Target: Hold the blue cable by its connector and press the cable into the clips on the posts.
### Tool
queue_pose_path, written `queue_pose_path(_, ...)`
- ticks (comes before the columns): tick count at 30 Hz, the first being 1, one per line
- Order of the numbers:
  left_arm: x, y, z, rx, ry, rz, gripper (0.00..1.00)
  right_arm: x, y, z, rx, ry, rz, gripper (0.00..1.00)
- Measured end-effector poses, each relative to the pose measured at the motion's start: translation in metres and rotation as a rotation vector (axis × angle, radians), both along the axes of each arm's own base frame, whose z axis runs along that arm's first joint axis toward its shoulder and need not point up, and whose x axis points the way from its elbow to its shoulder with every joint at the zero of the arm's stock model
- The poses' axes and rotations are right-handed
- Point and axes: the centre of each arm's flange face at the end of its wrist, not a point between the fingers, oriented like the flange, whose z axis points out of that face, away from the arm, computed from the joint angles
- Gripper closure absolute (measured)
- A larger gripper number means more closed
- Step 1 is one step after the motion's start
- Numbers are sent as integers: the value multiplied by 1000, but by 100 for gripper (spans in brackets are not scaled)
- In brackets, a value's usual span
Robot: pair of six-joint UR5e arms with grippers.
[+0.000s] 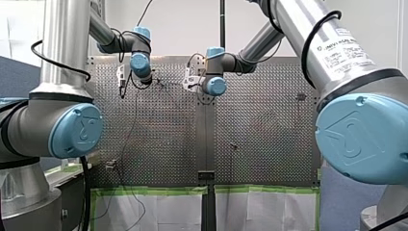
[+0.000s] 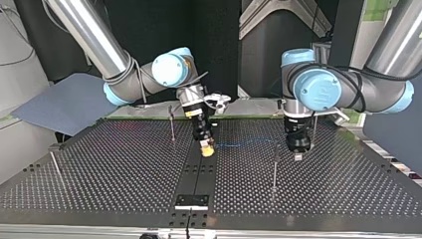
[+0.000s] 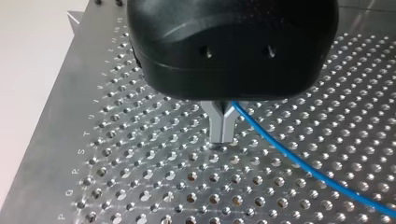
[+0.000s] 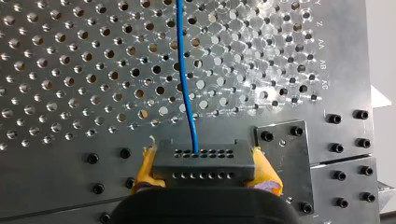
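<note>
right wrist view: the connector (image 4: 201, 161) sits clamped between the yellow pads of my right hand (image 4: 205, 169), and the blue cable (image 4: 186, 84) runs out ahead over the tabletop (image 4: 70, 70). its other stretch ends at my left hand (image 3: 221, 133), whose metal fingers are pressed together on it, tips close to the holes.

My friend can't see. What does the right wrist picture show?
My right hand, with yellow pads, is shut on a dark connector block. A blue cable leaves the block and runs ahead over the perforated metal table.
</note>
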Motion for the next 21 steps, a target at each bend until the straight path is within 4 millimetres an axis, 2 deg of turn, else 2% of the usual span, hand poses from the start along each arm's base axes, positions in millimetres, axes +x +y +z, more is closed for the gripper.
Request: queue_pose_path(21,33,12,-14,-39,15,-19,98,-8,-26,-7,1,2,-28,100)
